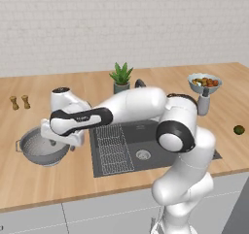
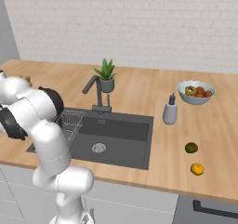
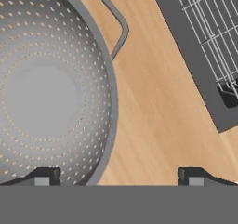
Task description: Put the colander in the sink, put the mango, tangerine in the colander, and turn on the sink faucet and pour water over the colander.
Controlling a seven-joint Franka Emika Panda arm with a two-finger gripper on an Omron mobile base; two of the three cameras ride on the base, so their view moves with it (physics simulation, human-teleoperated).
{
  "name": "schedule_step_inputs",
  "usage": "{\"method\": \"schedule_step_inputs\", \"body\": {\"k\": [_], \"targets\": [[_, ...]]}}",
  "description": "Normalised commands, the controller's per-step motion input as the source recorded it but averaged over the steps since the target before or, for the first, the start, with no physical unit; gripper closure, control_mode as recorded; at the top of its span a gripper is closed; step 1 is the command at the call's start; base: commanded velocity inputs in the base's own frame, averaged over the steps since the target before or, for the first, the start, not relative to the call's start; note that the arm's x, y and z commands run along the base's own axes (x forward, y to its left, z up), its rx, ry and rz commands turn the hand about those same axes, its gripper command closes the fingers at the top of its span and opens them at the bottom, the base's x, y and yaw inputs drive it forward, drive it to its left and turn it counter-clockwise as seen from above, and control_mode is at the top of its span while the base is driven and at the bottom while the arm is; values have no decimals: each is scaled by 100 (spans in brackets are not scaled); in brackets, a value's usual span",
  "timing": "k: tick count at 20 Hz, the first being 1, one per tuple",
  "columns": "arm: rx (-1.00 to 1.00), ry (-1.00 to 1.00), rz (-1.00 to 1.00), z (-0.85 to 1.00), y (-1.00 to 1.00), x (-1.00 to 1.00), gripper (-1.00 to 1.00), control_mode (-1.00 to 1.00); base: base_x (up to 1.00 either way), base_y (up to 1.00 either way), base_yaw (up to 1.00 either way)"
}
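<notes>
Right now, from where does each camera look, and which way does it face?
Left base view: behind the arm's left, facing the counter; arm reaches to the colander.
Right base view: behind its right, facing the sink; arm at left.
Hand view: looks down; open gripper straddles the colander rim.
Both base views share the sink and mango.
</notes>
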Motion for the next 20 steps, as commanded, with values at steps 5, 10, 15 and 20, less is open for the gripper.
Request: {"method": "schedule_step_inputs", "body": {"k": [5, 10, 15, 20], "targets": [[0, 0, -4, -23, -24, -3, -100, -100, 0, 0, 0], [0, 0, 0, -19, 1, 44, -100, -100, 0, 0, 0], [0, 0, 0, -9, 13, 43, -100, -100, 0, 0, 0], [-1, 0, 0, -20, 17, 26, -100, -100, 0, 0, 0]]}}
